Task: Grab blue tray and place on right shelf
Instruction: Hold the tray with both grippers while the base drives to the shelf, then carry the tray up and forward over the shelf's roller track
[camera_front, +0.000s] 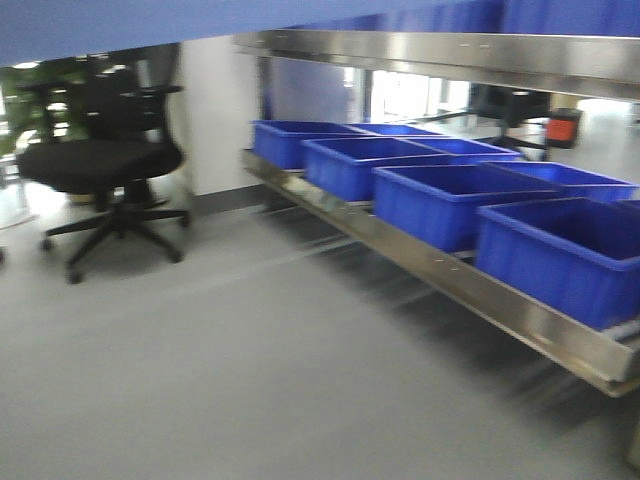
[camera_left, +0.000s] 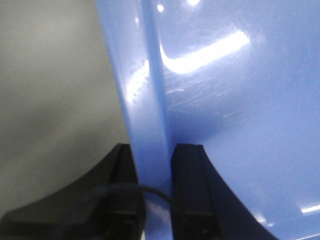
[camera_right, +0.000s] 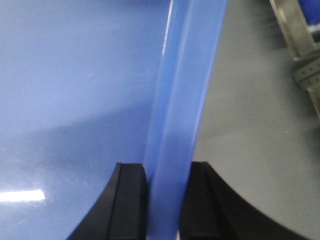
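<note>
The blue tray (camera_front: 130, 25) hangs across the top of the front view as a pale periwinkle band, carried above the floor. Its left rim (camera_left: 147, 100) stands between the black fingers of my left gripper (camera_left: 154, 155), which is shut on it. My right gripper (camera_right: 167, 172) is shut on the opposite rim (camera_right: 185, 90). The tray's glossy inside fills most of both wrist views. The right shelf (camera_front: 450, 50) shows as a shiny steel lip at the upper right of the front view, with a lower level (camera_front: 420, 262) beneath it.
Several deep dark blue bins (camera_front: 450, 200) line the lower shelf level. A black office chair (camera_front: 105, 160) stands on the grey floor at left. A perforated steel upright (camera_right: 305, 55) shows at the right wrist view's upper right. The front view is motion-blurred.
</note>
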